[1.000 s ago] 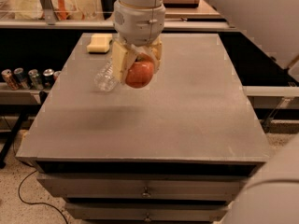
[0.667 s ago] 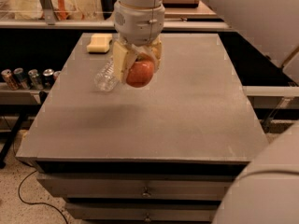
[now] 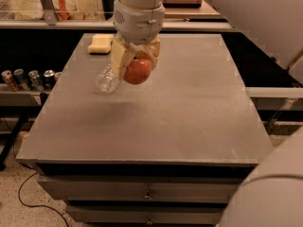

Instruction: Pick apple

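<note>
The gripper (image 3: 137,60) hangs toward eleven o'clock of the tabletop (image 3: 189,117), jaws opening around the apple (image 3: 138,72), which appears raised off the surface. The pick looks essentially done; the apple is already lifted clear. A clear bottle (image 3: 107,80) lies at the apple's nine o'clock.

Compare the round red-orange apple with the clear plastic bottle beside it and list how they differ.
The round red-orange apple is opaque and ball-shaped; the clear plastic bottle is see-through and elongated. The apple is between the hand's opening jaws, over the far half of the grey table; the bottle lies on its side on that table, ungripped. Both sit side by side at the hand.
</note>
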Robot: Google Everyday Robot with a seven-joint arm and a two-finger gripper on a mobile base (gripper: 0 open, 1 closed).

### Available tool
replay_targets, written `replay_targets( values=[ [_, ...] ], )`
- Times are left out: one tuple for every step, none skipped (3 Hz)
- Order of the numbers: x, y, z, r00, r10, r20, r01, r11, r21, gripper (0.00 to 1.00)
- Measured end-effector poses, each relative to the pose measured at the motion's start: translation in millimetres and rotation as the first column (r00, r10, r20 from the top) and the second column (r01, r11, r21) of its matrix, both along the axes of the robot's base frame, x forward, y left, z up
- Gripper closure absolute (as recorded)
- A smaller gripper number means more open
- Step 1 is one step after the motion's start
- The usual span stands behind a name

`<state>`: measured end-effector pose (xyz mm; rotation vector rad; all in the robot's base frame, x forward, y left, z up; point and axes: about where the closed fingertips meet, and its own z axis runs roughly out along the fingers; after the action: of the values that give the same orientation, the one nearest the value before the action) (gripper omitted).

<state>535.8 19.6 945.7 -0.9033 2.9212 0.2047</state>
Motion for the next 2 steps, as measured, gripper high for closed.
replay_targets(
  values=[
    [4.1,3.0,0.4,0.9999,-0.002,0.017,0.002,1.000,0.013,0.36],
    [7.6,5.5,0.7,0.9995,-0.005,0.031,0.004,1.000,0.025,0.13]
  ],
)
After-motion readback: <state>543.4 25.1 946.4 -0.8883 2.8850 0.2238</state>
